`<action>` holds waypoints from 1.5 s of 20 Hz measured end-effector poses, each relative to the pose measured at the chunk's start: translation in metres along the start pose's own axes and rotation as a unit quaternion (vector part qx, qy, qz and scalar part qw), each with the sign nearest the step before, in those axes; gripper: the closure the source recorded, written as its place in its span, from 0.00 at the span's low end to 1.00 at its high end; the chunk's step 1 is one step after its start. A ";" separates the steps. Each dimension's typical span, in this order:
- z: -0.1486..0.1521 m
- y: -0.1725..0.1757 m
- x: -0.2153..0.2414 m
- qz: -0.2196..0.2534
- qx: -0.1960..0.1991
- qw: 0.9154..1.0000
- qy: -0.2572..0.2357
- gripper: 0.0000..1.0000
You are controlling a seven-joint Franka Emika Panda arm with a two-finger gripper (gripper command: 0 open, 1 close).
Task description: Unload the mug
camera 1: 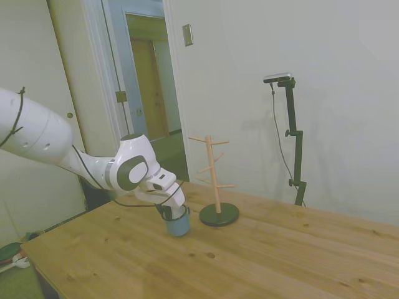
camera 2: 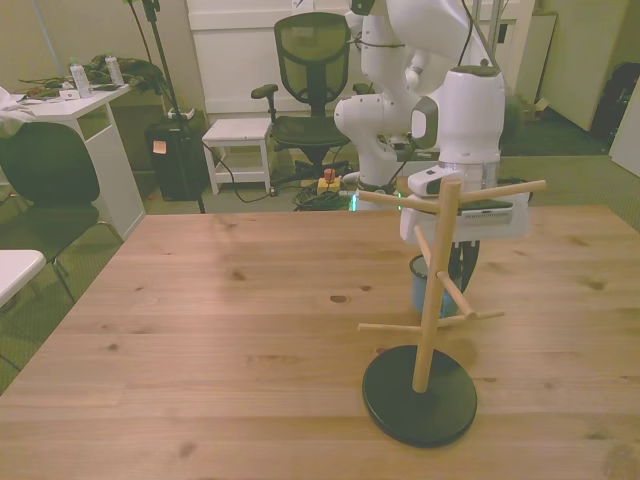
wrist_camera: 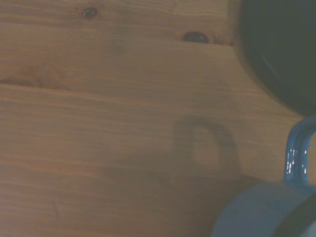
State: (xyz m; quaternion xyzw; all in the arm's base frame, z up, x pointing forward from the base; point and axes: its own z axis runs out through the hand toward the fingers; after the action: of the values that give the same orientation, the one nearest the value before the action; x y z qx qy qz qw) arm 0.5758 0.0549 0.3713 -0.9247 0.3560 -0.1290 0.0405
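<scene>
The mug [camera 1: 177,225] stands upright on the table [camera 1: 262,261] a little left of centre in the side view, just beside the dark round base of the wooden peg stand [camera 1: 216,180] but not touching it; in the front view only a sliver of blue [camera 2: 419,285] shows right of centre, behind the stand's [camera 2: 435,300] upright post. The gripper [camera 1: 169,213] reaches down into the mug's mouth, and its fingers look to be clamped on the rim wall, one inside and one outside, though the side view is too small to make that certain. The mug reads as a light, stiff enamel piece with a smooth glossy skin, so it is likely slippery under the pads and apt to chip if knocked; the rim wall is a fair hold, and the loop handle [wrist_camera: 298,153], seen close in the wrist view next to the mug's body [wrist_camera: 252,212], would be the other. All the stand's pegs are bare. What crowds the mug is the stand itself: its base [wrist_camera: 281,49] lies near in the wrist view, and the lower pegs jut out at about the gripper's height, so any sideways move towards the stand risks a bump. The rest of the table is open wood
</scene>
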 end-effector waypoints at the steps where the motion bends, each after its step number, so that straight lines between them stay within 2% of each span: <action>1: 0.005 -0.002 0.003 0.003 -0.004 1.000 0.001 1.00; 5: 0.012 -0.009 0.012 0.008 -0.012 1.000 -0.001 1.00; 6: 0.012 -0.010 0.012 0.007 -0.014 1.000 -0.001 0.00; 30: 0.010 -0.015 0.011 0.003 -0.014 1.000 -0.001 0.00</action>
State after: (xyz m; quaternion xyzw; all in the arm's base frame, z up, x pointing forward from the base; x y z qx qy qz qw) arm 0.5961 0.0582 0.3663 -0.9241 0.3604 -0.1235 0.0285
